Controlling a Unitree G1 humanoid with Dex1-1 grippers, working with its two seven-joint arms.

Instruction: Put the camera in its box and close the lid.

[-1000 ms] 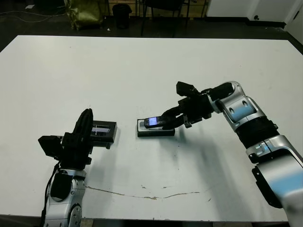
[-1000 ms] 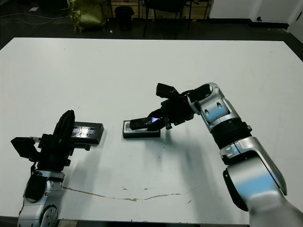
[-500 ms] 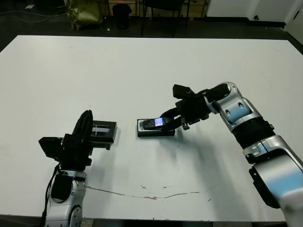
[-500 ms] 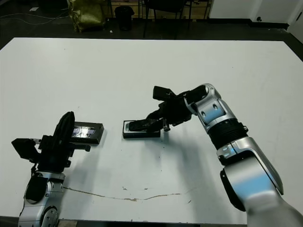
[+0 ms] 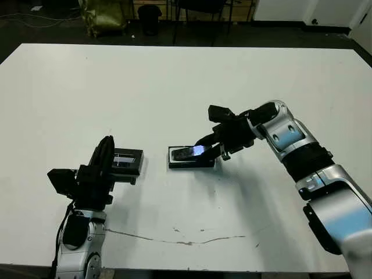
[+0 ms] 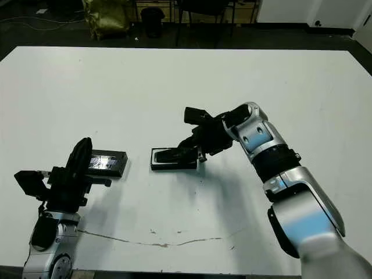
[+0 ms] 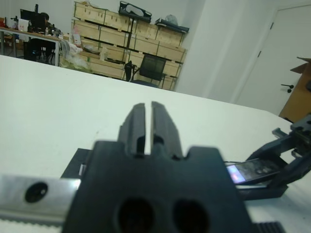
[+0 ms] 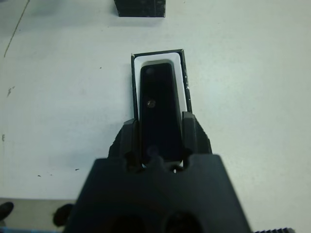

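Near the middle of the desk [image 5: 244, 75], the right end effector [image 8: 159, 141] grips the camera [image 8: 158, 104] over the box [image 8: 183, 73], its far end inside the white lining. The left end effector [image 7: 146, 127], fingers nearly together and empty, hovers by the lid [image 5: 127, 161] toward the desk's left edge.

You have one camera [image 8: 159, 109], one box [image 5: 191, 162] and one lid [image 5: 126, 161] on a single white table [image 5: 186, 75], with two grippers in view: the left gripper [image 7: 148, 127] and the right gripper [image 8: 160, 138], each with two black fingers
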